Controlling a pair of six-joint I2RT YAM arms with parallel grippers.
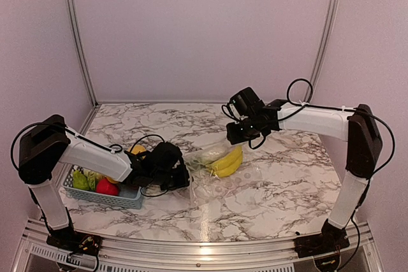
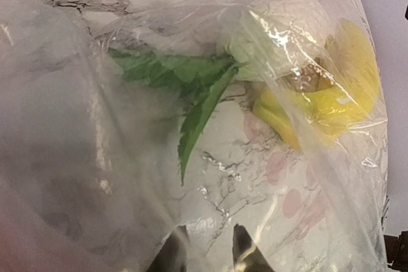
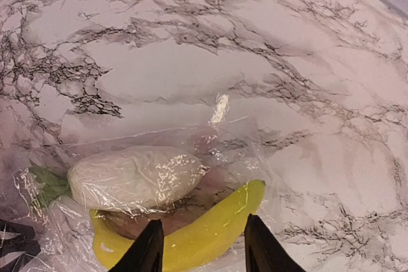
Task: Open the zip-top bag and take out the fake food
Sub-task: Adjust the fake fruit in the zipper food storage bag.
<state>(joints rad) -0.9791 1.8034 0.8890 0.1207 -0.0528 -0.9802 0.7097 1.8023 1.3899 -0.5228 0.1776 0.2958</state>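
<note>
Right wrist view: my right end effector hangs released, jaws spread over the bananas inside the zip-top bag lying mid-worktop; my left end effector is at the bag's left edge, film over the lens, so I can't tell if it's pinching. Risk: closing now grabs banana through plastic, and a weak left hold lets the bag slide. Count: 1 bag, 2 bananas I think, 1 white radish, 1 basket near left.

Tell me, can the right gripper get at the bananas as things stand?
Probably yes. The right gripper hangs open just above the bananas, with a finger on each side; only thin zip-top bag plastic may cover them.
</note>
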